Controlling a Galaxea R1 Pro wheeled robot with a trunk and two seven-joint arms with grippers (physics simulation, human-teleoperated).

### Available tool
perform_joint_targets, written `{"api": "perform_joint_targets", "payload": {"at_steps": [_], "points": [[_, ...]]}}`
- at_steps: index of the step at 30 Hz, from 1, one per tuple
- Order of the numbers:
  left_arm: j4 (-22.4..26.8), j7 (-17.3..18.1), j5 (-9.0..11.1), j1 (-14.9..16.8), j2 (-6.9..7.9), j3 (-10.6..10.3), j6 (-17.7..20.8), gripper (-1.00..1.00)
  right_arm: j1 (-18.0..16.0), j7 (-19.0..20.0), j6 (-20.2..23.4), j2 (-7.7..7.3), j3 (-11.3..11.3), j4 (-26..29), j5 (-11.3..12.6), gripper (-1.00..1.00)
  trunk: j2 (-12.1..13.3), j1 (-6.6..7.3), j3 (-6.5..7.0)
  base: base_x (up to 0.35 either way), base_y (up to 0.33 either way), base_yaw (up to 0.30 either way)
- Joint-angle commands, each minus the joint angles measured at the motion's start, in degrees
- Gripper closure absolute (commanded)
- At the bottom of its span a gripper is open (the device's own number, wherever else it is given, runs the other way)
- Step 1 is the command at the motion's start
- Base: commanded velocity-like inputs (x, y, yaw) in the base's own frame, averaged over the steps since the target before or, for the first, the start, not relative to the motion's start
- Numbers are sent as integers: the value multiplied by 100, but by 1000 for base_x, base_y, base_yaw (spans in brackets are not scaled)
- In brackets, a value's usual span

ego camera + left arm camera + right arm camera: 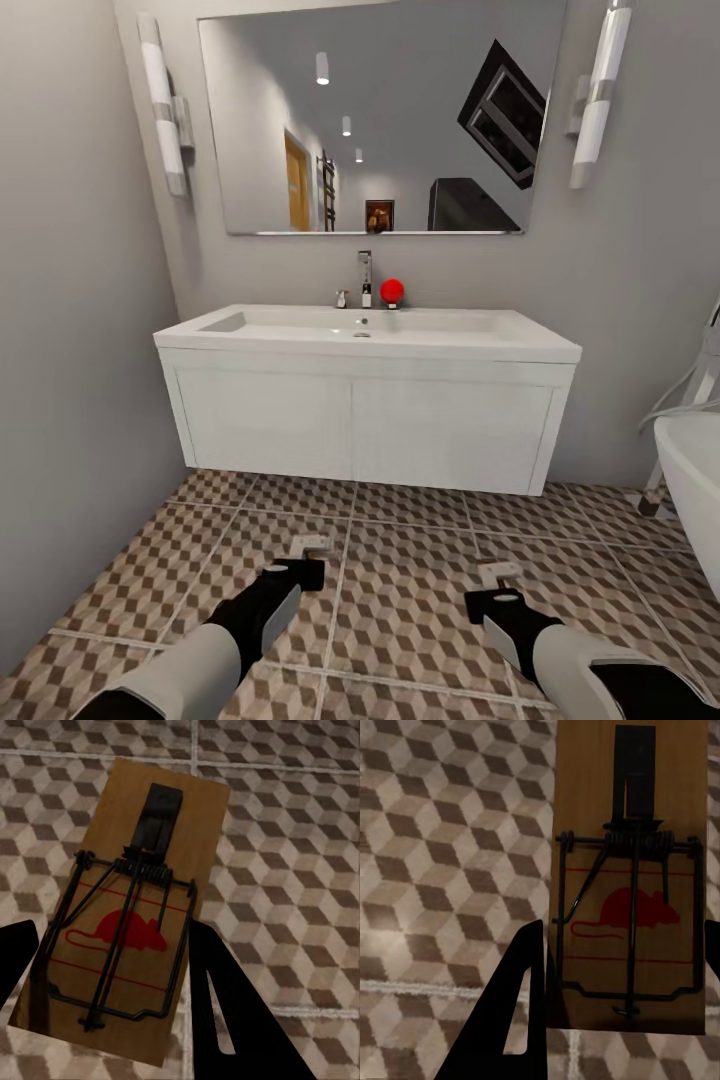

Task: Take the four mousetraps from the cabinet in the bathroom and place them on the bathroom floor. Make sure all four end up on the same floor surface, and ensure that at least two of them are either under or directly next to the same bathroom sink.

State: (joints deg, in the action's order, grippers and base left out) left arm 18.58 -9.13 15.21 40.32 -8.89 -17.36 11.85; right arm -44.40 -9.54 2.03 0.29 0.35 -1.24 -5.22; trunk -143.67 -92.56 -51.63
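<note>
Left jaws clenched on a mousetrap: flat tan wood board, rectangular, red printed mouse outline and red lines on its face, dark wire spring coil and bar across the middle, black flat tab toward the far end. Board sits between the two black fingers, their inner edges against its long sides, tilted slightly relative to the jaws.

Right jaws grasping a second mousetrap, same tan board, same red mouse print, dark wire frame and coil, black tab at the far end. It lies squarely between the black fingers, long sides along them.

In the head view each board shows as a small pale end poking out just ahead of its jaws, left one, right one, both above the bathroom floor; contact with the tiles cannot be told. Floor: large square tiles, brown, beige and white cube pattern, pale grout.

Ahead of both jaws, the bathroom sink: wide white rectangular basin, chrome tap, on a white flat-front vanity unit hung clear of the floor. Round red object beside the tap. Rectangular mirror above. White curved bathtub edge off beyond the right jaws.
</note>
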Motion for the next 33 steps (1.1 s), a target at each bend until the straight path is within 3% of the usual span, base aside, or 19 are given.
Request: {"api": "perform_joint_targets", "payload": {"at_steps": [1,7,12,18,33], "points": [[80,-81,61,2,9,-43,18,100,-7,-32,61,10,3,16,-52,100,-3,1,-6,0,0,0],[629,-269,69,7,23,-49,176,100,-7,-232,705,50,1,643,-45,100,-3,1,-6,0,0,0],[1080,-264,75,12,18,-56,1004,100,-7,-364,1414,44,-15,1476,11,100,-3,1,-6,0,0,0],[935,-107,82,23,26,-58,1325,100,-35,-388,1622,31,-38,1664,39,100,-3,1,-6,0,0,0],[1060,-51,63,38,32,-64,1359,100,-118,-399,1741,45,-48,1690,41,100,-3,1,-6,0,0,0]]}}
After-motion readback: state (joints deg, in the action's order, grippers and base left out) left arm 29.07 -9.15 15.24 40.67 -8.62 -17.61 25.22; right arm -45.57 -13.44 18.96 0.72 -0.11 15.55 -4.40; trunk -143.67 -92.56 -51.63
